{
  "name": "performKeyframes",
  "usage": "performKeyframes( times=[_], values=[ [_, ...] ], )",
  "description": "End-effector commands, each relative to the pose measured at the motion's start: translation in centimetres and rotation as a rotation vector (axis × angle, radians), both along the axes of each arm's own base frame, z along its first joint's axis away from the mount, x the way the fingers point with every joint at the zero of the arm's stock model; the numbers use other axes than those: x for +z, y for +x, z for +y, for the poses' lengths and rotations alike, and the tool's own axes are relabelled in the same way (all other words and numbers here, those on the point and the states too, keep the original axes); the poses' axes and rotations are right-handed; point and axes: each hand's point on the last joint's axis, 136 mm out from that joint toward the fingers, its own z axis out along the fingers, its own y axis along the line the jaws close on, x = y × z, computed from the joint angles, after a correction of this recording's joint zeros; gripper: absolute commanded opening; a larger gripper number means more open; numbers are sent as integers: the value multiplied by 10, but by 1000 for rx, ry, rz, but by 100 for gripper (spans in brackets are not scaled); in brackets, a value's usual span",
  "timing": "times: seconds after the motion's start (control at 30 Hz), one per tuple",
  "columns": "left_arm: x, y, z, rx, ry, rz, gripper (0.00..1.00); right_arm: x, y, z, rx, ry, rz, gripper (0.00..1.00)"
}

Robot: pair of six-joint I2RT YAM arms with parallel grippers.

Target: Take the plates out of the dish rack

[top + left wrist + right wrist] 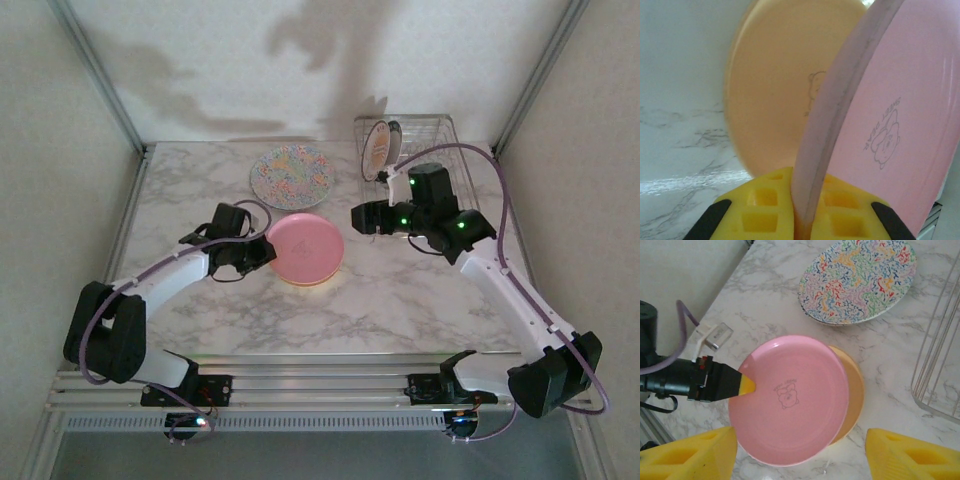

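Pink plate [790, 400] near-flat, left end effector [746, 385] clenching rim, right end effector [800, 457] released

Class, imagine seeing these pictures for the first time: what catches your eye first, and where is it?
The pink plate in the centre, its rim pinched by the left gripper, covering most of an orange-yellow plate. Behind it lies a multicoloured speckled plate; two plates stand in the dish rack at back right.
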Motion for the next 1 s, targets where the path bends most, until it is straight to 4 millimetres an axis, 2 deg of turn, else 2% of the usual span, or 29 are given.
performKeyframes(
  times=[0.0, 0.33, 0.53, 0.83, 0.97],
  values=[
    [4, 17, 0, 19, -9, -64, 0, 11, 3, 10, 47, 15, -72, 68],
    [-23, 25, 0, 8, 26, -38, 0, 12, 1, 20, 90, 39, -77, 68],
    [-30, 25, 6, 14, 71, -22, 0, 10, -3, 24, 111, 30, -79, 68],
    [-39, 28, 5, 13, 74, -10, 0, -1, -5, 23, 118, -54, -78, 69],
    [-40, 28, 4, 9, 71, -8, 0, 0, -4, 25, 121, -57, -82, 69]
  ],
)
